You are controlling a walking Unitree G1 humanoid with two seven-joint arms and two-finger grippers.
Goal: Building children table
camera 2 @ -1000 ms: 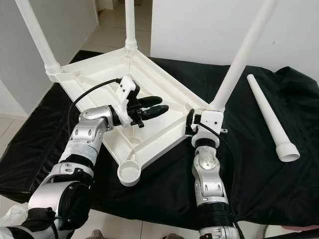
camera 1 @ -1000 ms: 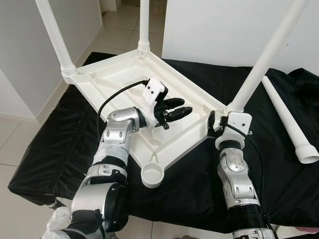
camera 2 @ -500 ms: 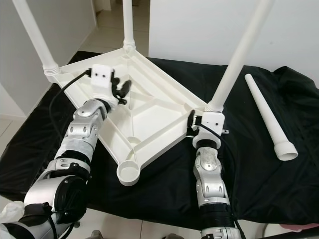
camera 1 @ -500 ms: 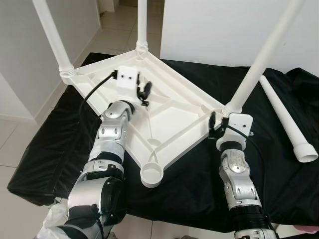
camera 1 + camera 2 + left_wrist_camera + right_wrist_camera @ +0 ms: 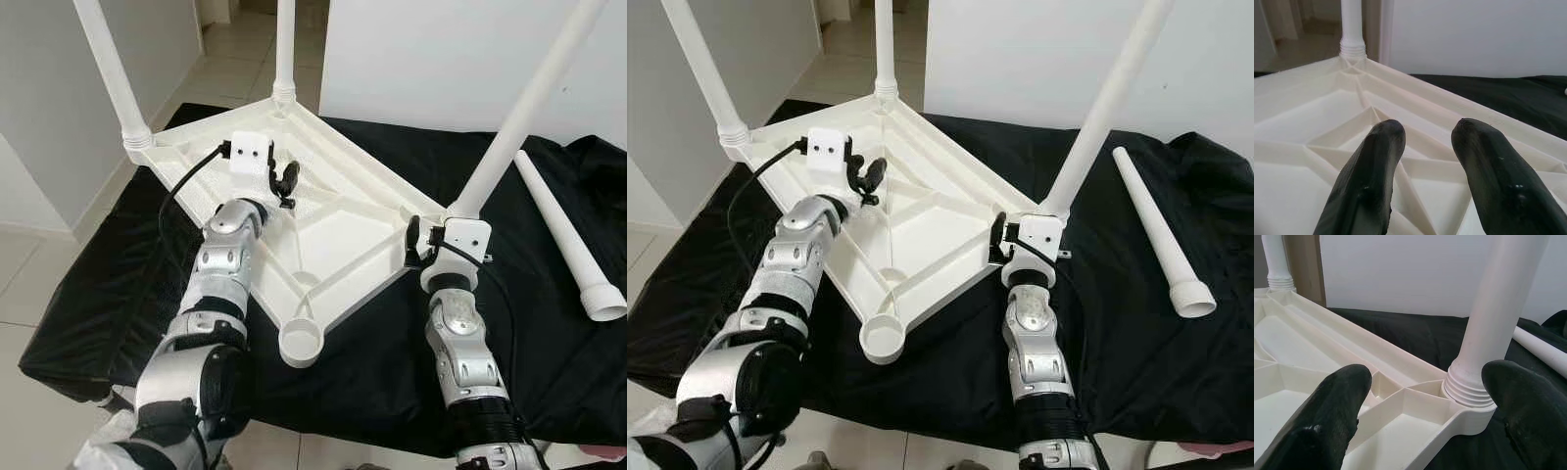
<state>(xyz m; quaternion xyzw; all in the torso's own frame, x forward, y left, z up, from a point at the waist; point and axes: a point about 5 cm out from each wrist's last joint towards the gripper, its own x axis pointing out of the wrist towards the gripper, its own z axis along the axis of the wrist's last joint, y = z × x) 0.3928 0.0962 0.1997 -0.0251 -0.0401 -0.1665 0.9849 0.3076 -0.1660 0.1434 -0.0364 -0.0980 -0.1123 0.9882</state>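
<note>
The white plastic table top [image 5: 333, 211] lies upside down on a black cloth [image 5: 549, 362]. Three white legs stand in its corners: one at the far left [image 5: 113, 69], one at the back [image 5: 284, 49], one on the right [image 5: 519, 108]. The near corner socket [image 5: 301, 345] has no leg in it. A loose white leg [image 5: 563, 240] lies on the cloth to the right. My left gripper [image 5: 1425, 161] hovers open above the ribbed underside, holding nothing. My right gripper [image 5: 1425, 396] is open wide at the right corner, its fingers on either side of that leg's threaded base [image 5: 1469, 382].
The cloth-covered platform drops to tiled floor [image 5: 39, 284] on the left and at the front. A white wall [image 5: 431, 59] stands behind. Bare black cloth lies between the table top and the loose leg.
My left arm has swung up from lying across the middle of the underside, fingers pointing right, to pointing toward the back corner. The right gripper has stayed at its corner.
</note>
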